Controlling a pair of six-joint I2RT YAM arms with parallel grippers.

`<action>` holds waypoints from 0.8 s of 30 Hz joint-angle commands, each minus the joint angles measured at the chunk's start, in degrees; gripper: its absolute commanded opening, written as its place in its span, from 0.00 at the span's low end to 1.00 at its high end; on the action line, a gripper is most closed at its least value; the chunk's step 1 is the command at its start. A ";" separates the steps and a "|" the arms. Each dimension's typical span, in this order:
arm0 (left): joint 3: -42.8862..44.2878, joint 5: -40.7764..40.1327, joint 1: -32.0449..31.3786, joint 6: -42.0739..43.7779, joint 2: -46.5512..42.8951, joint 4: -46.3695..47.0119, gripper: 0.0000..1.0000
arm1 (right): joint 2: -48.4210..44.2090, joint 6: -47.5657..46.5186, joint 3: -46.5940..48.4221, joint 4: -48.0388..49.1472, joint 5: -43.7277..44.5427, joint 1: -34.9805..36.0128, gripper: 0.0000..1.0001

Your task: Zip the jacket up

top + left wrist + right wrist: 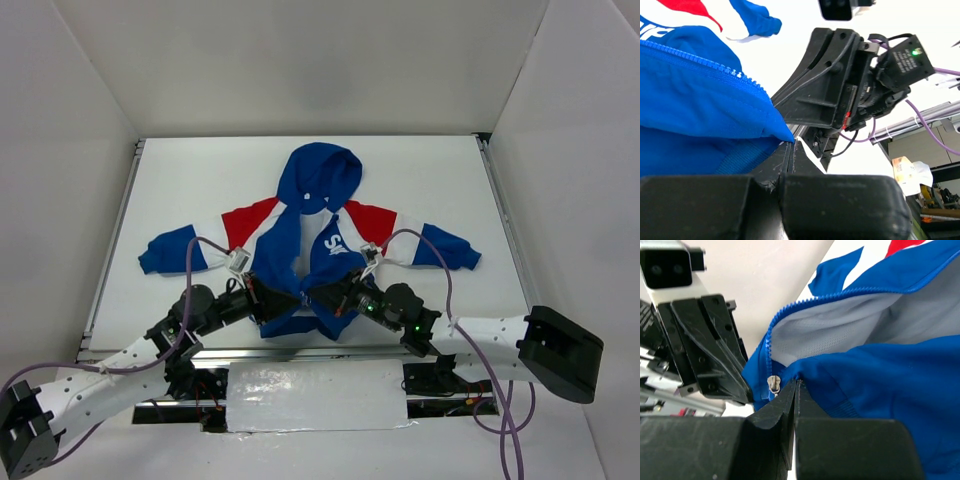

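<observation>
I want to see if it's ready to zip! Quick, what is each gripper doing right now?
Left gripper: closed, pinching the jacket at its bottom corner.
Right gripper: closed on the jacket's bottom edge, beside the zipper pull.

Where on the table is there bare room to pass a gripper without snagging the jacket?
Bare table lies either side of the hood, beyond the left sleeve and right sleeve; narrower strips lie nearer than each sleeve. Crowded: the jacket hem, where left gripper and right gripper both pinch it.
</observation>
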 commanded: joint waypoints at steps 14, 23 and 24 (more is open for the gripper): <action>-4.38 7.17 -0.63 3.89 -2.70 10.55 0.00 | 2.63 -0.60 -2.25 17.11 -6.08 -0.29 0.00; -7.28 8.58 -0.63 4.42 -2.62 15.48 0.00 | 2.89 6.87 -1.47 17.91 -2.23 0.06 0.00; -7.11 8.75 -0.63 4.60 -2.36 15.31 0.00 | 2.80 7.05 -0.42 16.68 -1.60 0.23 0.00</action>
